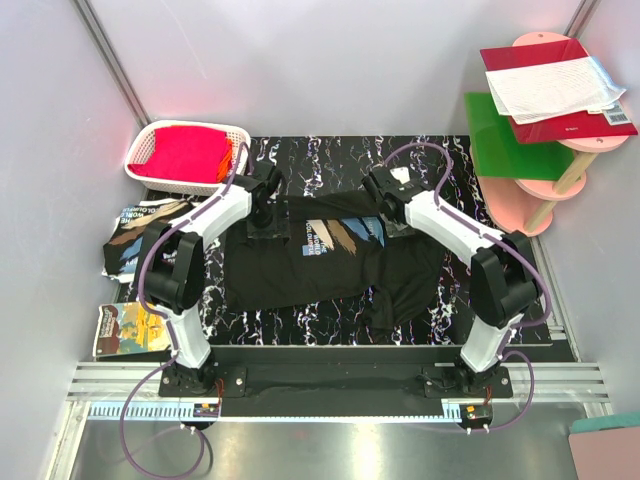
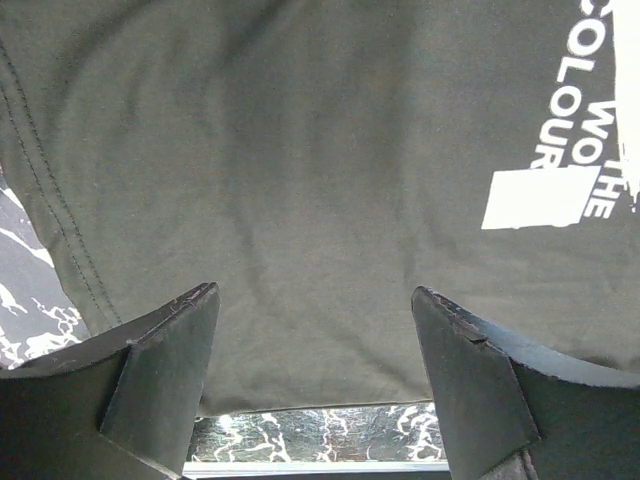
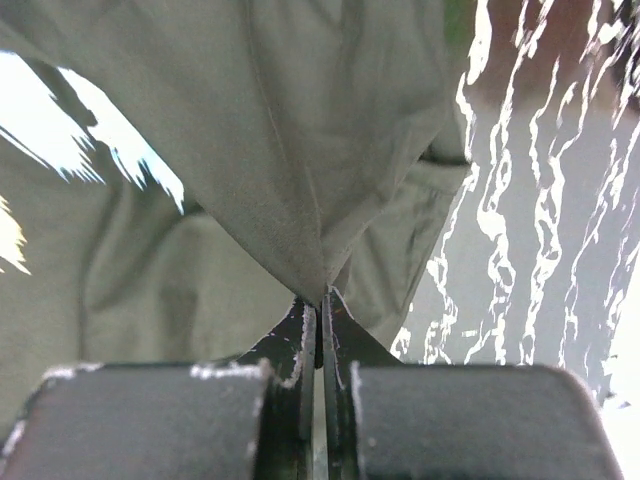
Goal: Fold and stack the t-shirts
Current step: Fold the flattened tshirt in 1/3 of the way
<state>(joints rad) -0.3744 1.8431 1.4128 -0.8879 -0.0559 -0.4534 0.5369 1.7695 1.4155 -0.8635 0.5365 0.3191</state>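
- T-shirt (image 1: 320, 265): black knit, matt and limp. It lies print-up across the middle of the worktop (image 1: 340, 160), rumpled, with one sleeve trailing toward the near right corner.
- Chest print (image 1: 335, 238): blue, tan and white brush strokes with white block lettering, on the half nearer the far edge.
- Right gripper (image 3: 322, 300): jaws closed flat on a thin ridge of the t-shirt's cloth at its far right side. The fabric tents away from the pinch.
- Left gripper (image 2: 312, 295): hard dark wedge fingers, jaws wide and holding nothing, above the shirt's far left part beside a stitched seam.
- Second t-shirt (image 1: 135, 240): folded flat at the left edge, print up.
- Basket (image 1: 150, 140): white lattice plastic at the far left corner, holding red cloth.
- Hazard: you hold only one side. A lift now would likely drag the shirt askew and skew the fold.
- Hazard: the pinch is narrow, and smooth knit may slip out under tension.
- Hazard: your left jaws may close on flat cloth and catch nothing, or gather extra layers.
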